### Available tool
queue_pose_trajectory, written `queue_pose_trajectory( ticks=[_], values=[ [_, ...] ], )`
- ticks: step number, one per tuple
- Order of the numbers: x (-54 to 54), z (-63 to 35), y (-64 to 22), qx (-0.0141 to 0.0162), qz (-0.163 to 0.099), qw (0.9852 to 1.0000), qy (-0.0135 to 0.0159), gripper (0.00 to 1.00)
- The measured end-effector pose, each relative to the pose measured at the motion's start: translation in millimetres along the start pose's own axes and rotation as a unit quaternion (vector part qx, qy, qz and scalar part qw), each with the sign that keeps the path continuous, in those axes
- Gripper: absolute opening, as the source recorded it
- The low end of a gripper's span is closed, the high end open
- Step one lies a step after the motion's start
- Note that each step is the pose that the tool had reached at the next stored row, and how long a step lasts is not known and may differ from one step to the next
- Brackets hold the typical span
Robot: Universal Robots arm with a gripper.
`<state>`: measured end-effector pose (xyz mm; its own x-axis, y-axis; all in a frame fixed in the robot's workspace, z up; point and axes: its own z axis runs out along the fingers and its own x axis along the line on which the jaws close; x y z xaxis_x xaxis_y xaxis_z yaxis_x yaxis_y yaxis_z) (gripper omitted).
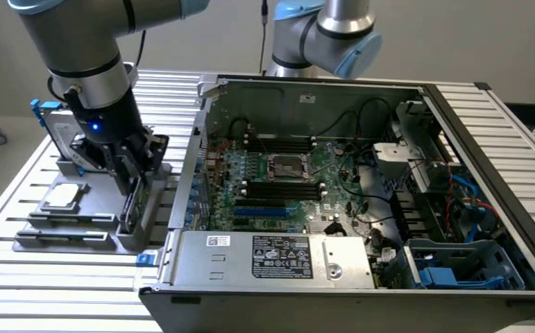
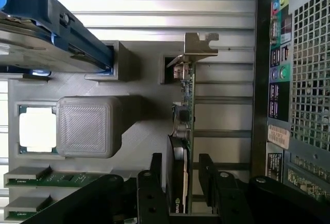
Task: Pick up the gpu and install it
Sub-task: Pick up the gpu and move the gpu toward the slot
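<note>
Your gripper [image 2: 181,159] sits directly above the gpu [image 2: 190,105], a thin green circuit board with a glossy black rounded cover [image 2: 178,183] on one face and a silvery metal end bracket [image 2: 200,46]. The card stands on its long edge in a slot of the grey, ridged printed plastic holder [image 2: 139,116], along the holder's edge that faces the open black computer case [image 1: 341,90].

Its long axis runs parallel to that edge and to the case's perforated rear panel. The bracket is at the far end from where your fingers are. They straddle the end with the black cover, one black finger [image 2: 156,177] beside the cover and the other on the bare board side.

They are spread, not pinching. A sliver of aluminium worktop shows between the board and the finger on that side, and I judge the card is not yet clamped. The cover looks slick and the board edge thin and hard.

The holder rests on the worktop [image 2: 144,7] of ribbed aluminium slats. In the holder's other bays you see:
- A silver hard drive in a blue frame [image 2: 46,23].
- A square metal-topped processor [image 2: 37,130].
- Two green memory sticks [image 2: 36,178].

All of them lie well apart from the card.
</note>
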<state>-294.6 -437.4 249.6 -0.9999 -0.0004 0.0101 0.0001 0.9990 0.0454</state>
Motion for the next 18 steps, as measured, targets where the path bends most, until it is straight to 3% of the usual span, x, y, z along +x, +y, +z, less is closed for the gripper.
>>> queue_pose_trajectory(
  ticks=[5,18],
  values=[
    [0.0,7.9,-0.6,0.0007,0.003,1.0,-0.0002,0.42],
    [0.0,8.1,-2.3,0.0008,0.007,1.0,-0.0003,0.42]
  ],
)
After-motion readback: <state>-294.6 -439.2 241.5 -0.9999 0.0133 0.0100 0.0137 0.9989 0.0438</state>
